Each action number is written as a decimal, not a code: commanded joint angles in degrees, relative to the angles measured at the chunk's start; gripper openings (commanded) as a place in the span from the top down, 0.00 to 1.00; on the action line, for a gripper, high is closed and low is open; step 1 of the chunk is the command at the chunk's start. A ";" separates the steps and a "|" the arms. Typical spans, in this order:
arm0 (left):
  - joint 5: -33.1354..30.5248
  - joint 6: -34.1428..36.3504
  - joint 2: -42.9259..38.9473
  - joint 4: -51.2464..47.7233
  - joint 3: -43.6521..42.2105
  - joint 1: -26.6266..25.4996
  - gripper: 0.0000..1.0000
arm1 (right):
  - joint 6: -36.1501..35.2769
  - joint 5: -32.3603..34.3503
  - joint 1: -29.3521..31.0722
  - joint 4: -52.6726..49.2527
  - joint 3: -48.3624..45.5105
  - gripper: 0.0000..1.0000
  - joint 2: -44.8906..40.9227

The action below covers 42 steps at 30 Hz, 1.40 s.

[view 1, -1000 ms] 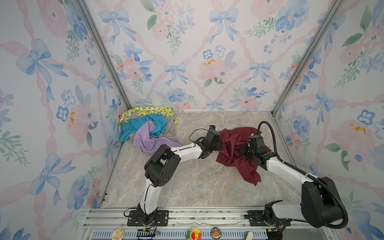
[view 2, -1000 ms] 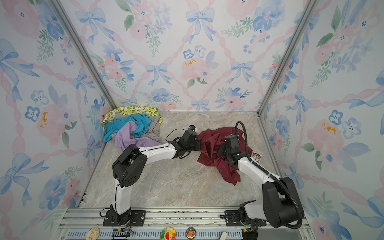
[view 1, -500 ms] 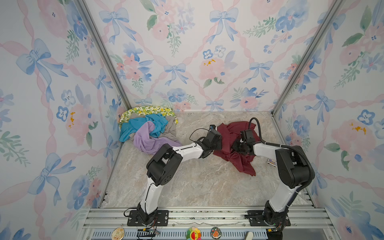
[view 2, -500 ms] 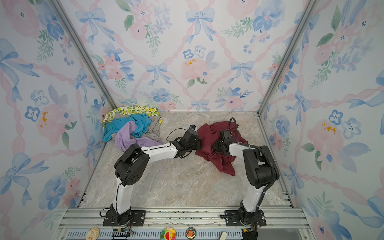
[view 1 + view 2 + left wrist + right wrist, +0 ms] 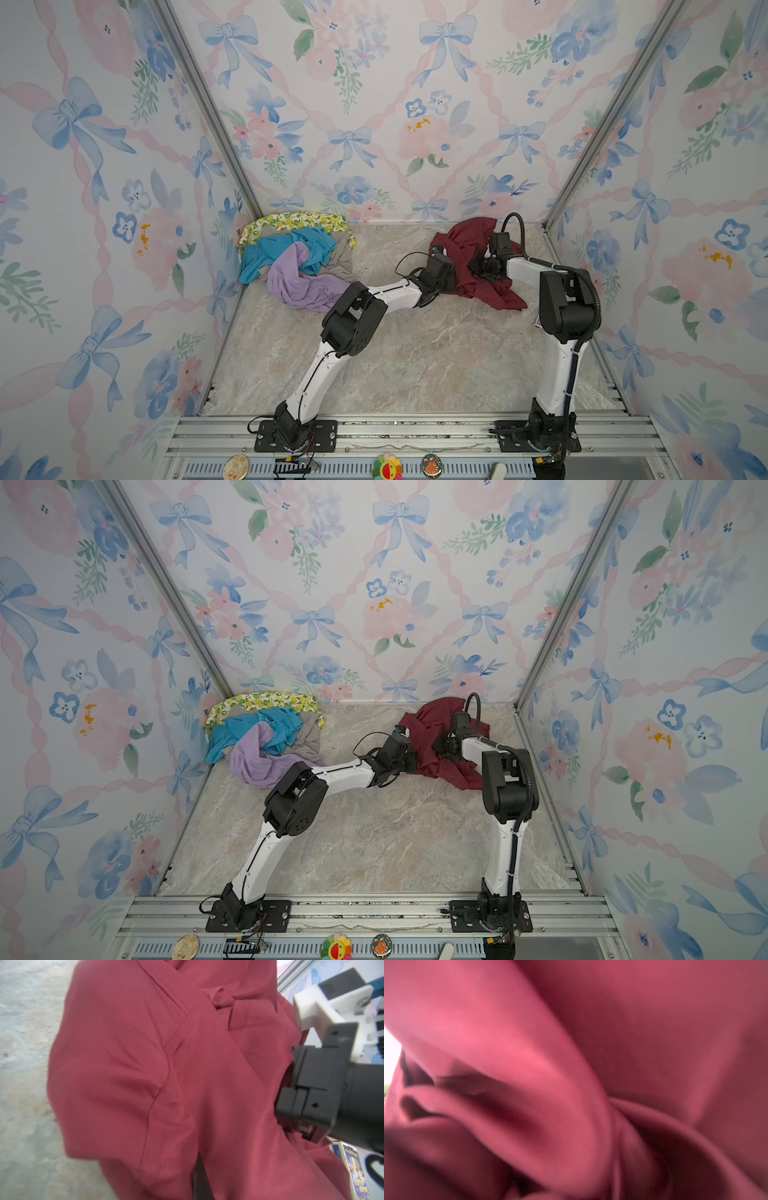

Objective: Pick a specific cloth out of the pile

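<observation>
Here the maroon cloth point(image 5: 465, 249) is lying bunched at the back right of the marble table point(image 5: 415, 353), well apart from the pile point(image 5: 295, 262) in the back left corner. The left gripper point(image 5: 451, 272) is pinching the cloth's near edge, jaws pressed together. The right gripper point(image 5: 478, 264) is burying itself in folds; its jaws cannot be made out.

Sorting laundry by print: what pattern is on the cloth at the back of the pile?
Yellow-green lemons on white, clearest in a top view.
</observation>
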 commanded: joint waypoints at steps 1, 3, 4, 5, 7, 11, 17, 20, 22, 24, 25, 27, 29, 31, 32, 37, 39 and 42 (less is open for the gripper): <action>2.50 -1.90 2.89 -0.29 3.58 -0.63 1.00 | -1.40 -1.44 -1.42 -4.00 4.73 0.86 3.10; 3.53 -2.79 4.18 -0.27 5.46 -0.93 1.00 | -1.40 -2.03 -2.10 -4.26 6.70 0.81 3.93; 3.85 -3.07 4.44 -0.30 5.99 -0.95 0.99 | -1.35 -2.16 -2.36 -4.41 7.25 0.79 3.99; 4.09 -3.51 4.65 -0.28 6.24 -1.00 0.98 | -1.38 -2.19 -2.59 -4.39 7.42 0.76 3.80; 4.49 -3.80 4.28 -0.30 6.08 -1.30 0.96 | -1.35 -2.43 -3.05 -3.40 6.61 0.73 2.39; 3.80 -3.23 2.97 -0.24 4.68 -2.11 0.84 | -3.50 -1.84 -3.55 -0.45 3.38 0.51 -2.00; 2.97 -1.92 -0.76 -0.78 2.49 -0.62 0.30 | -8.06 -2.62 -6.51 0.22 -0.86 0.27 -12.99; 1.32 -0.63 -5.12 -0.84 -1.18 0.04 0.16 | -10.24 -1.34 -7.39 -2.63 -1.74 0.16 -18.87; 1.22 0.65 -7.62 -0.84 -3.33 0.19 0.13 | -12.09 -0.71 -7.35 -5.01 -2.10 0.09 -22.11; 2.16 2.00 -10.13 -0.74 -5.47 0.49 0.11 | -13.29 0.11 -7.25 -6.09 -3.67 0.00 -25.91; 2.88 2.92 -11.20 -0.64 -6.30 0.58 0.10 | -13.69 0.43 -7.25 -6.36 -4.41 0.03 -27.51; 4.58 5.35 -13.62 -0.53 -8.05 0.85 0.07 | -14.62 1.11 -7.10 -7.10 -6.00 0.03 -31.54; 6.34 7.50 -15.93 0.35 -10.12 1.00 0.05 | -15.61 2.17 -6.84 -7.94 -7.29 0.03 -34.12; 7.35 8.93 -18.53 1.64 -12.51 1.18 0.02 | -16.67 3.01 -6.41 -8.81 -8.48 0.03 -36.61; 7.70 9.44 -19.97 2.63 -13.98 1.34 0.02 | -17.38 3.50 -6.03 -9.02 -9.37 0.03 -37.95; 8.12 10.99 -28.62 7.07 -23.06 2.39 0.02 | -20.99 6.18 -4.04 -9.57 -15.16 0.03 -45.21; 7.90 12.16 -33.40 8.40 -27.07 3.30 0.02 | -22.35 6.98 -3.29 -8.91 -18.44 0.03 -48.65; 7.81 12.92 -40.91 10.10 -32.70 5.50 0.02 | -22.97 8.53 -2.40 -8.17 -22.14 0.03 -52.86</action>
